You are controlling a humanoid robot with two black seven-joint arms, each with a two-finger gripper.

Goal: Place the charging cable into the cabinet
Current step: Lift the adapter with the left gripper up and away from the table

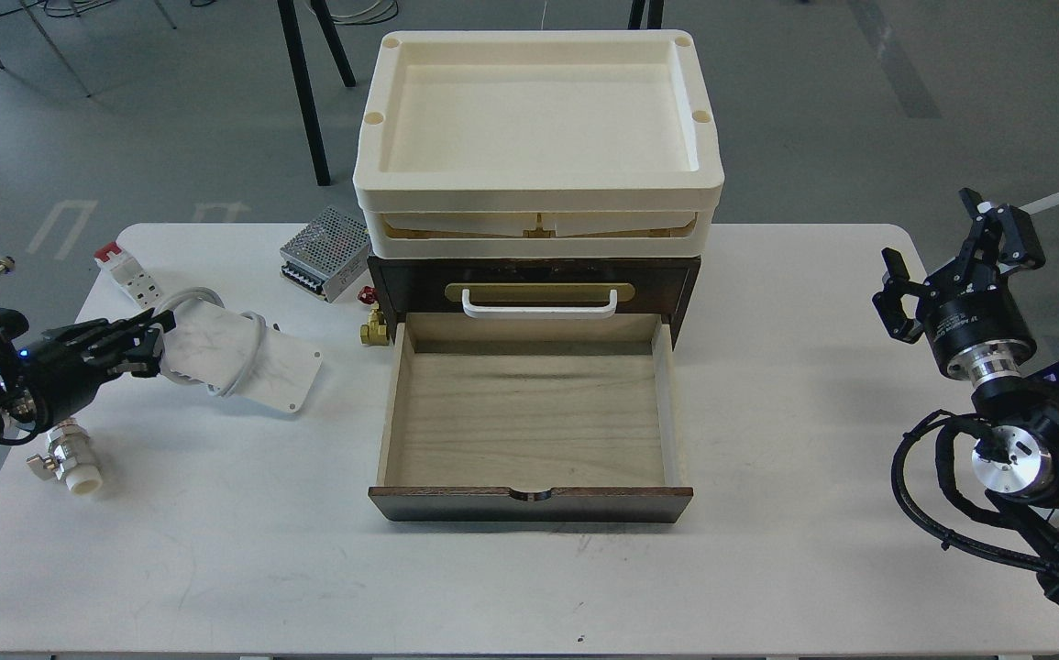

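Observation:
The charging cable (245, 353), white loops around a flat white marbled card, hangs tilted above the table left of the cabinet. My left gripper (148, 341) is shut on its left edge and holds it up. The cabinet (396, 284) is dark brown with a cream tray top (538, 183) and a white handle (538, 310). Its light-wood drawer (529, 412) is pulled out towards me and is empty. My right gripper (946, 246) is open and empty, raised past the table's right edge.
A perforated metal power-supply box (327, 252) lies at the cabinet's back left. A red-and-white breaker (130, 275) sits far left. A brass valve (373, 328) stands by the drawer's left corner. A silvery metal valve with a white end lies under my left arm.

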